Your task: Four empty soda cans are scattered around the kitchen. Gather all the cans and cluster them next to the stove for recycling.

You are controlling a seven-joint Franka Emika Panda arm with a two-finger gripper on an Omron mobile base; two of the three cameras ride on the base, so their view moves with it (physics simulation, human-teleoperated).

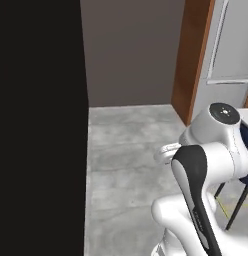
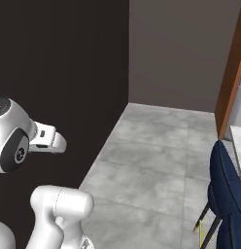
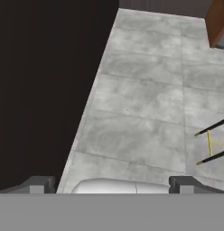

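Firstly, in the left base view a black wall (image 1: pixel 41 125) is seen on the left, grey floor (image 1: pixel 126 160) beside it, and a brown cabinet (image 1: pixel 192 55) behind the arm. Next, in the right base view a blue chair (image 2: pixel 224 189) is seen at the right, on the floor. Lastly, in the hand view the gripper (image 3: pixel 111 184) is held over the floor with jaws fully apart and nothing between them. Where the cans are cannot be told.
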